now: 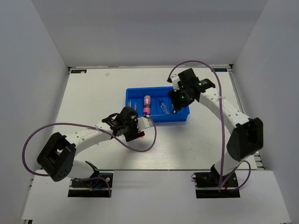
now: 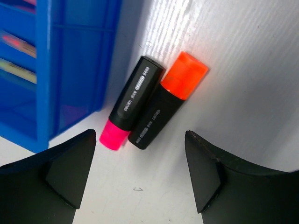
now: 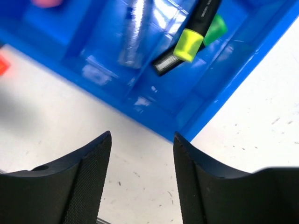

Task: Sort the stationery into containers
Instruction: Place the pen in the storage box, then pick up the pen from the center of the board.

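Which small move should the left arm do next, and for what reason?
Probably lower the left pincer onto the orange-capped highlighter and close. Its jaws stand open above it, and it lies on the table touching the pink-capped highlighter, outside the blue tray.

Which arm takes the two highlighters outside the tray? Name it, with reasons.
Left. The left gripper, open, hangs directly over the pink-capped highlighter and orange-capped highlighter; the right gripper, open and empty, is at the other end of the tray.
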Robot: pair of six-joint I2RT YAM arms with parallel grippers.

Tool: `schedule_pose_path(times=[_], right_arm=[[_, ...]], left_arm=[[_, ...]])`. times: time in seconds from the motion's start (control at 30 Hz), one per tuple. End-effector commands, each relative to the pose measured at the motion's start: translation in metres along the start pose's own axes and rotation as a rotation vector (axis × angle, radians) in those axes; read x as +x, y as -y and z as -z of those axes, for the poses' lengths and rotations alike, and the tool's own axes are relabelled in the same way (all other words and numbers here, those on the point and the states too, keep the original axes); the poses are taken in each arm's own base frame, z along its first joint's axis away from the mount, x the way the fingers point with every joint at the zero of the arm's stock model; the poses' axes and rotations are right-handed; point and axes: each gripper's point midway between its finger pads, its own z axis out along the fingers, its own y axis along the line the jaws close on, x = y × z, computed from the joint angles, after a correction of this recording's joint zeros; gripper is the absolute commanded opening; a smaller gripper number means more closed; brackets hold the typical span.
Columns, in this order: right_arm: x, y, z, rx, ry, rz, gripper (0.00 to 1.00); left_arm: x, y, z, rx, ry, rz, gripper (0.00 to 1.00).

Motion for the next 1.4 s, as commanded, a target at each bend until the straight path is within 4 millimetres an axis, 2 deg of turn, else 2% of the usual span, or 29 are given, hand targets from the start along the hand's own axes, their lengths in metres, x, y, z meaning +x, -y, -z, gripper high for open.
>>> schedule_pose_path(times=[0.0, 0.13, 0.33, 0.7, 0.93, 1.03, 1.07, 1.2, 1.37], right_arm=[[-0.013, -0.018, 0.015, -0.117, 0.148, 0.055, 0.61], [-0.004, -0.024, 0.023, -0.151, 0.16, 0.034, 0.61], [0.007, -0.019, 0.027, -0.145, 0.169, 0.003, 0.61], [0.011, -0.018, 0.028, -0.183, 0.182, -0.043, 0.61], [0.013, -0.02, 0.031, -0.208, 0.191, -0.058, 0.61], [0.012, -0.02, 0.032, -0.214, 0.199, -0.059, 0.61], [0.013, -0.019, 0.032, -0.211, 0.199, -0.062, 0.61], [0.014, -0.022, 0.033, -0.223, 0.201, -0.061, 0.61], [0.012, -0.022, 0.037, -0.225, 0.218, -0.061, 0.61]], left_arm=[[-0.015, -0.01, 0.001, -0.011, 0.068, -0.027, 0.87], [-0.016, -0.01, -0.008, 0.004, 0.052, -0.03, 0.87], [-0.016, -0.007, -0.016, 0.038, 0.036, -0.019, 0.86], [-0.002, 0.008, -0.027, 0.083, -0.004, 0.01, 0.86], [0.006, 0.024, -0.026, 0.142, -0.022, 0.046, 0.78], [0.006, 0.031, -0.022, 0.156, -0.021, 0.052, 0.72], [0.007, 0.032, -0.021, 0.162, -0.025, 0.063, 0.67], [0.009, 0.037, -0.019, 0.176, -0.041, 0.065, 0.56], [0.011, 0.045, -0.017, 0.199, -0.056, 0.087, 0.5]])
